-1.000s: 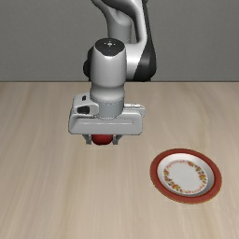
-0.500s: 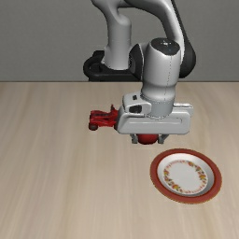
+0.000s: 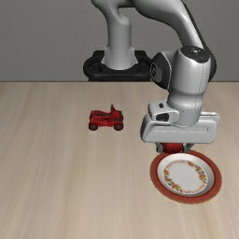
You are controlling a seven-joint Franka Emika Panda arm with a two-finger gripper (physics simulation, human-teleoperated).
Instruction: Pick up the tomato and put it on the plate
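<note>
Tomato [image 3: 174,148] clamped in end effector [image 3: 175,146], above plate [image 3: 217,179] edge.

Tomato [image 3: 174,148] sits between my fingers, held from both sides, with my gripper [image 3: 175,147] above the plate's far edge. Plate [image 3: 213,187] lies on the table [image 3: 56,187], just below my fingers. Toy vehicle [image 3: 107,119] is on the table, well apart from my fingers, toward the exterior view's left.

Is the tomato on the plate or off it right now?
Off it: the tomato is clamped in the gripper, at the far rim of the plate, not lying on it.
</note>
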